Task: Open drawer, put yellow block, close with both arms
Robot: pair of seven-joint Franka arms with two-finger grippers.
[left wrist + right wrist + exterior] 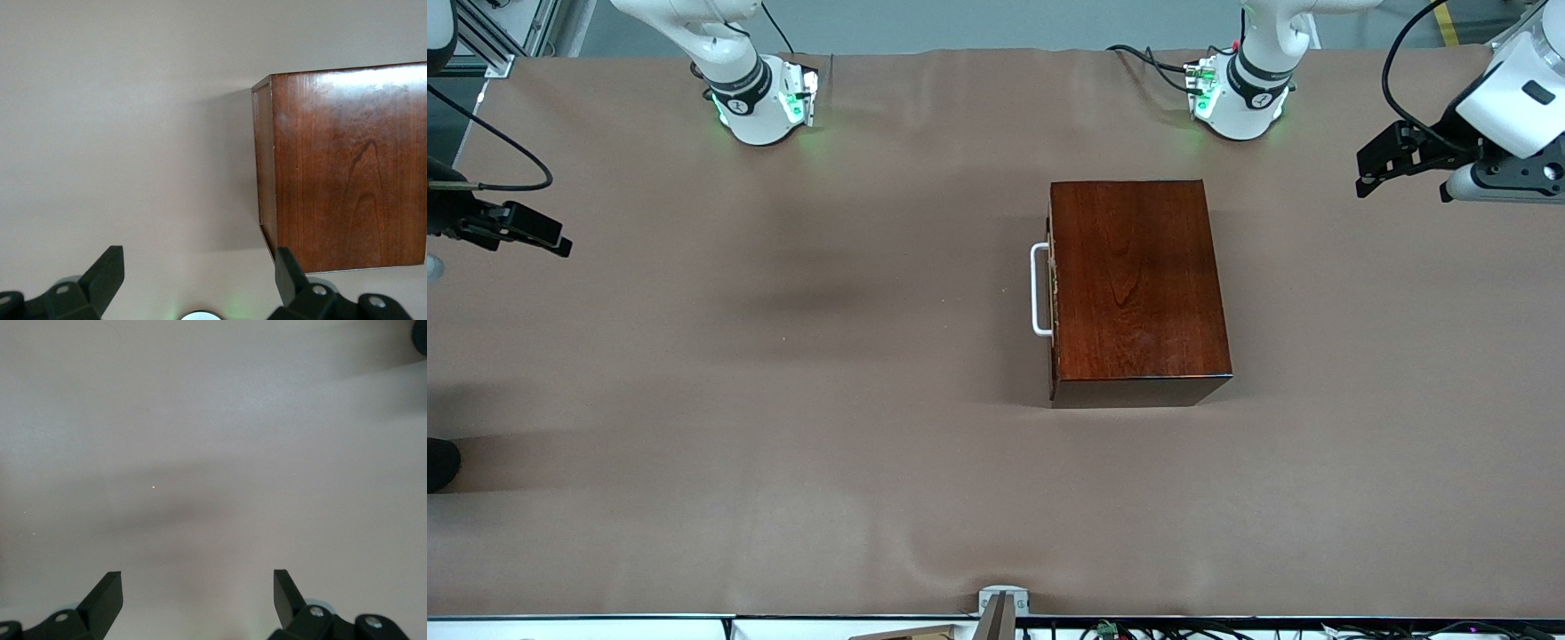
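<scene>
The glossy mahogany box [1138, 280] stands on the table toward the left arm's end. Its drawer [1053, 293] is shut, with the white bar handle [1039, 289] facing the right arm's end. The yellow block is out of view. My left gripper [1362, 175] hangs open over the table's left-arm end, apart from the box. In the left wrist view the gripper [200, 260] holds nothing, and most of the box [347, 167] shows. My right gripper [560, 242] hangs open over the right-arm end. In the right wrist view the gripper [198, 581] is over bare cloth.
A brown cloth [783, 400] covers the whole table. The two green-lit arm bases [765, 107] [1240, 102] stand along its farthest edge. A small metal bracket [1003, 604] sits at the nearest edge. A dark object [440, 462] pokes in at the right-arm end.
</scene>
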